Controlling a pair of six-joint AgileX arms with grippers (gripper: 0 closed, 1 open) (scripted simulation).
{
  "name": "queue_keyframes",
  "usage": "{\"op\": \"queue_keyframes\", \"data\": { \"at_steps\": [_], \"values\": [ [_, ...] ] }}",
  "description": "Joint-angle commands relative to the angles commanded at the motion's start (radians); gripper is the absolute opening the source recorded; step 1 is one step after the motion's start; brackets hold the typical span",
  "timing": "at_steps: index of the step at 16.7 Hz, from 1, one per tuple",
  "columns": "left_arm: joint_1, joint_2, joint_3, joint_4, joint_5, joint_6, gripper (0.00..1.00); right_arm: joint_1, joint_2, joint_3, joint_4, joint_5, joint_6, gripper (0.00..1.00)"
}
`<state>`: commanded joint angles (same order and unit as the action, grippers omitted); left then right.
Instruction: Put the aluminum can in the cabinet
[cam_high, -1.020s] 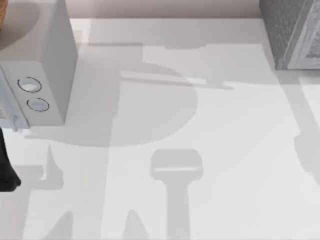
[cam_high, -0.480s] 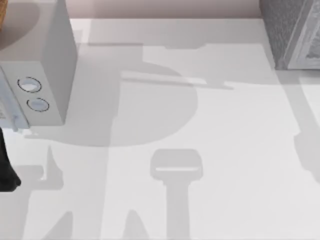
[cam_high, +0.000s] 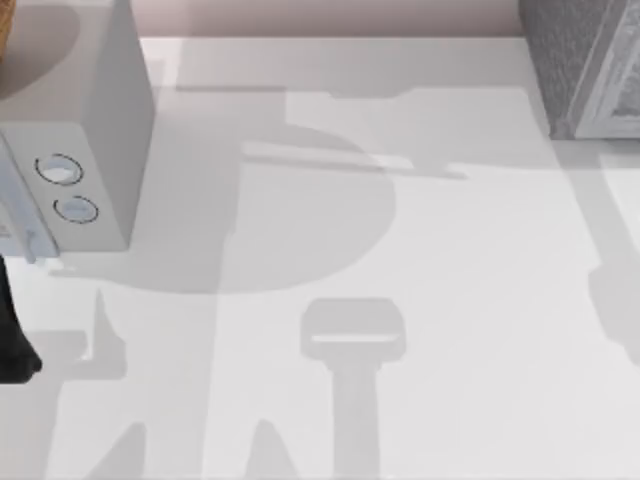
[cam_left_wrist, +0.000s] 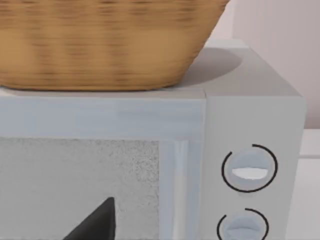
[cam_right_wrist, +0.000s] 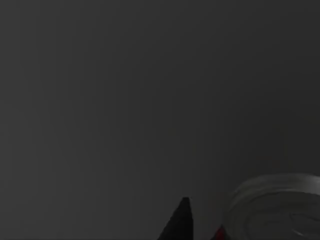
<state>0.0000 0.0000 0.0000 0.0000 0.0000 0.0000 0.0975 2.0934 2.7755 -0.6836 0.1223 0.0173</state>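
**Jaw state unreadable on both arms; can sits by the right gripper**

Top view: the cabinet (cam_high: 580, 70) stands at the table's far right corner and the pale box (cam_high: 90, 130) at the left, well apart.

Left wrist view: your left gripper (cam_left_wrist: 95, 224) hangs close to the box front, under the basket (cam_left_wrist: 100, 45). I can't tell how its jaws stand. Any stray move there could bump the box.

Right wrist view: it is dark. The can (cam_right_wrist: 275, 205) sits just beside your right gripper (cam_right_wrist: 183, 222), and I can't tell whether it is held. If you let go with the can tilted, or brush it while pulling back, it may topple or roll.
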Motion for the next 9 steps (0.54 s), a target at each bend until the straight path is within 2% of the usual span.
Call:
{"op": "queue_keyframes", "data": {
  "at_steps": [3,9],
  "values": [
    [0.0,0.0,0.0,0.0,0.0,0.0,1.0,0.0,0.0,0.0,0.0,0.0,0.0,0.98],
    [0.0,0.0,0.0,0.0,0.0,0.0,1.0,0.0,0.0,0.0,0.0,0.0,0.0,1.0]
  ]
}}
